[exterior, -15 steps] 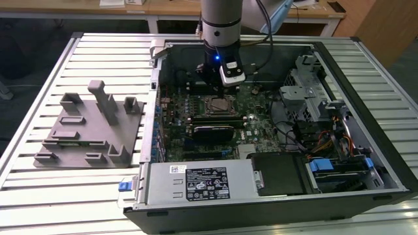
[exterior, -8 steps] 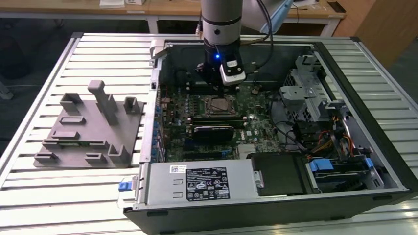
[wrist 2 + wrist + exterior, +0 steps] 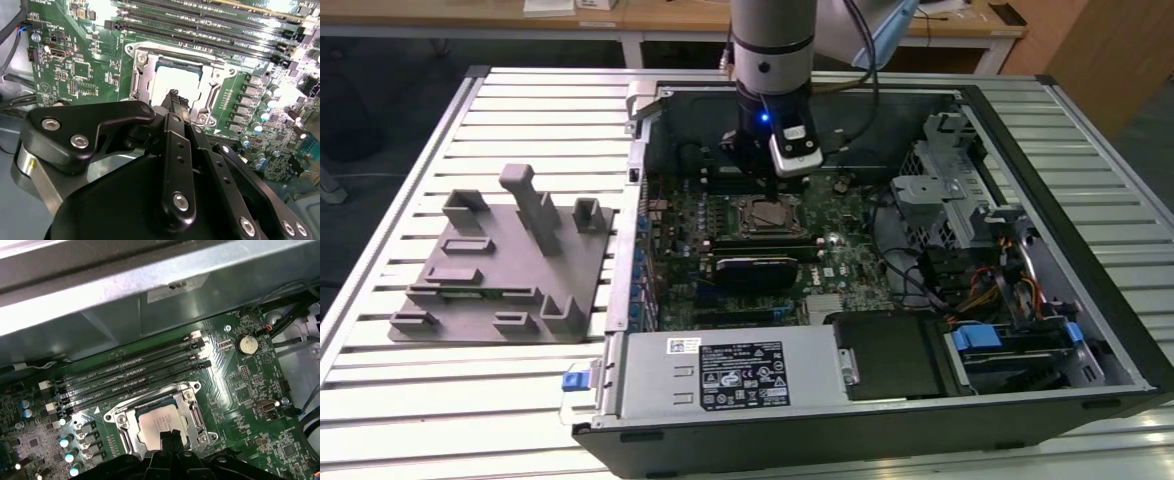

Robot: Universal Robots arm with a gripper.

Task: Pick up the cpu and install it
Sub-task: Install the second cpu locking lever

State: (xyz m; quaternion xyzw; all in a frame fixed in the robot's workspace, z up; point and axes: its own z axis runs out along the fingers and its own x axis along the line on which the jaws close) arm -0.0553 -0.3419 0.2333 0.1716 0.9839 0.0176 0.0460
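I have the arm (image 3: 774,60) hanging straight down into the open computer case (image 3: 1014,330), which lies on its side on the slatted bench (image 3: 520,110). The claw (image 3: 750,170) hovers just above the socket (image 3: 769,215) on the green motherboard (image 3: 847,270).

The cpu (image 3: 159,424) lies flat inside the socket's metal frame (image 3: 120,417) in the first wrist view, silver top up; the second wrist view shows it too (image 3: 172,82), seated in the frame (image 3: 142,65). The claw's black fingertips (image 3: 173,96) are pressed together into a single point just over the chip's near edge. I cannot tell whether they touch it. They grip nothing.

Four dark memory slots (image 3: 132,372) run beside the socket, and a round coin battery (image 3: 247,344) sits further along the board.

On the exterior view's left, right beside the case, the grey fixture plate (image 3: 500,275) with upright posts stands on the bench.
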